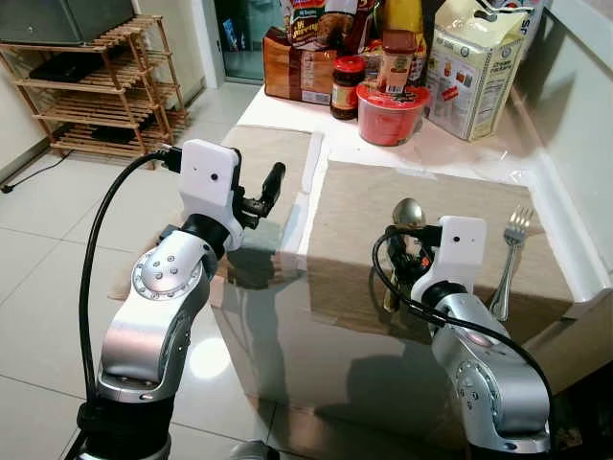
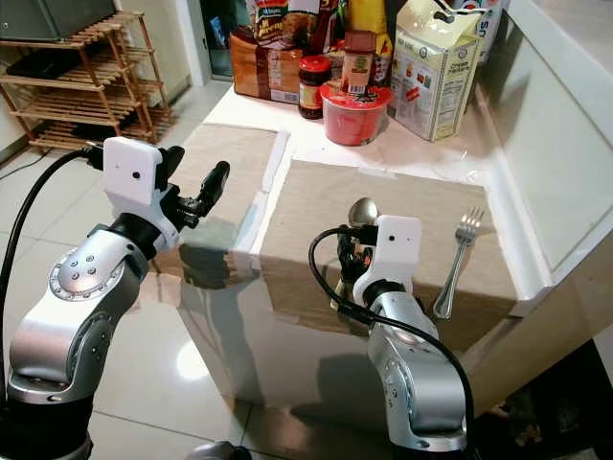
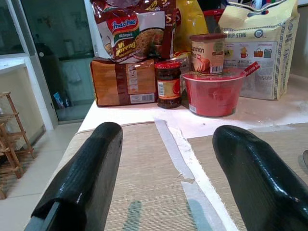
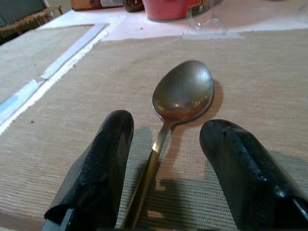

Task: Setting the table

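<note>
From the head camera, I see my right gripper (image 1: 410,251) low over the woven tan placemat (image 1: 354,206), its fingers apart astride the spoon (image 1: 409,213), which lies left of the steel fork (image 1: 509,259); my left gripper (image 1: 263,192) hovers open and empty. At the right wrist, the spoon's (image 4: 183,91) dull, glossy bowl and slim gold handle run between the spread rubbery fingers (image 4: 98,166), nothing gripped. I'd close squarely on the handle, as smooth metal may slip.

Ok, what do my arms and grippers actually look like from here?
Both arms are silver metal with rounded, bolted joints and white boxy wrist housings. Black cables loop along each. The left gripper and right gripper each have two long black fingers with a textured surface.
</note>
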